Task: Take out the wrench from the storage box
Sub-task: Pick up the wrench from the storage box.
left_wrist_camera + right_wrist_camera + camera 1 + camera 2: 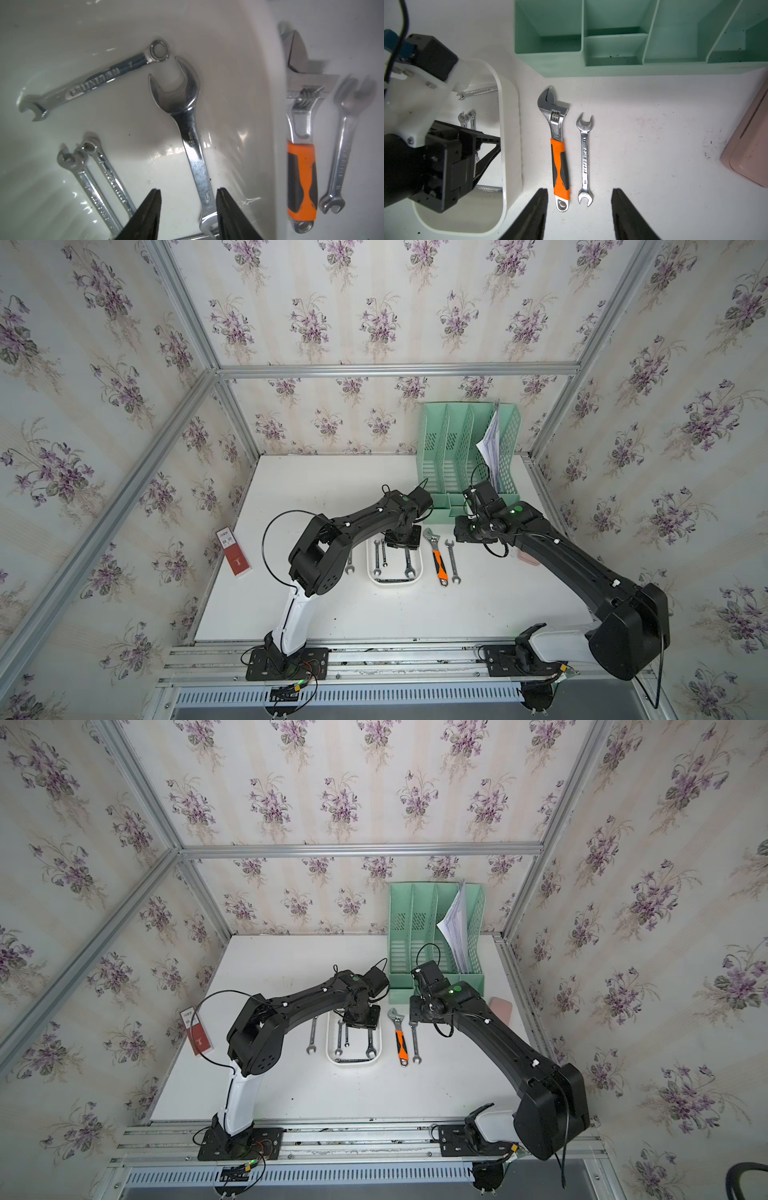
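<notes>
The storage box [369, 565] [354, 1064] is a shallow white tray at mid-table, and several silver wrenches lie in it. My left gripper [188, 194] reaches down into the box, its jaws open on either side of the near end of the large open-end wrench [193, 145] [408, 562]. Neither finger [226, 207] touches that wrench. My right gripper [579, 193] is open above the wrenches beside the box wall [510, 124], holding nothing.
Outside the box lie an orange-handled adjustable wrench [559, 158] [436, 558], an open-end wrench [585, 158] and another wrench [349, 564] on the box's left. Behind stands a mint-green rack [457, 456]. A pink case [749, 145] lies at the right, a red card [234, 551] at the left.
</notes>
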`<state>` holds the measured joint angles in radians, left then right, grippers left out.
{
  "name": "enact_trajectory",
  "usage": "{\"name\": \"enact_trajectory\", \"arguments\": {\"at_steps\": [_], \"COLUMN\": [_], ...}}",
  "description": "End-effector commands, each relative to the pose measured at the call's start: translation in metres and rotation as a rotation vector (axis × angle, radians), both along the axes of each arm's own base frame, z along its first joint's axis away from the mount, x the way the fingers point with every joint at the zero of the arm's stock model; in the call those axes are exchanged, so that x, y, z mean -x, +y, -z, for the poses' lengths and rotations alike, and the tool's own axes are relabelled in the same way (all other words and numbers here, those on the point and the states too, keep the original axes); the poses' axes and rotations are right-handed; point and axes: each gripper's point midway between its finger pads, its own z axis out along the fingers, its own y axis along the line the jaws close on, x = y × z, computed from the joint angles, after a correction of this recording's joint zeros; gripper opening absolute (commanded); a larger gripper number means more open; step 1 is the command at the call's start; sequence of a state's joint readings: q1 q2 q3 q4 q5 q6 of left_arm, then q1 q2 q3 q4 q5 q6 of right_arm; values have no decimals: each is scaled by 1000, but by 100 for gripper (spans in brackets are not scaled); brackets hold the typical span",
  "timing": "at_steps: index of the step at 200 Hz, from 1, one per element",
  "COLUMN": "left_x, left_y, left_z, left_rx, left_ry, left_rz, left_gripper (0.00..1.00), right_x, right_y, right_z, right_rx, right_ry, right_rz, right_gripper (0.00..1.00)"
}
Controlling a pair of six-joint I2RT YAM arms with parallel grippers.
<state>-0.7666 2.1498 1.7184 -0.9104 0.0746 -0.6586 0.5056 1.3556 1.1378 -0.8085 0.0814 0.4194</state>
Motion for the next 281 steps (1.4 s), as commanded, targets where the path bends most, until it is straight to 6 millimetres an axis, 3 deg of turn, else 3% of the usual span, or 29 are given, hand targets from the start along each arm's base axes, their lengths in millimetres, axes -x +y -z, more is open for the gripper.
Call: {"name": "enact_trajectory", "arguments": {"at_steps": [1, 41, 110, 157, 202, 239, 259, 281], "left_x": [-6, -6, -4, -1, 1, 3, 4, 6], "left_y": [2, -1, 2, 8, 14, 11, 11, 12], "left_z": [8, 23, 29, 25, 26, 26, 25, 26], "left_rx": [-27, -41, -69, -89, -100, -93, -100, -108], "left_ry": [-22, -13, -12, -16, -13, -6, -5, -3], "left_rz": [-27, -28, -33, -2, 20, 62, 78, 87], "left_gripper": [48, 48, 48, 37, 32, 33, 40, 42], "right_x": [1, 3, 2, 4, 3, 3, 4, 5], "right_y": [1, -1, 1, 0, 0, 0, 0, -1], "right_z": [-1, -1, -2, 0, 0, 1, 1, 1], "right_rx": [-8, -4, -13, -9, -6, -6, -7, -7], "right_ry": [-3, 2, 4, 12, 13, 15, 15, 15], "right_rz": [-1, 1, 4, 6, 2, 3, 5, 6], "right_gripper": [55, 55, 56, 56, 56, 56, 56, 56]}}
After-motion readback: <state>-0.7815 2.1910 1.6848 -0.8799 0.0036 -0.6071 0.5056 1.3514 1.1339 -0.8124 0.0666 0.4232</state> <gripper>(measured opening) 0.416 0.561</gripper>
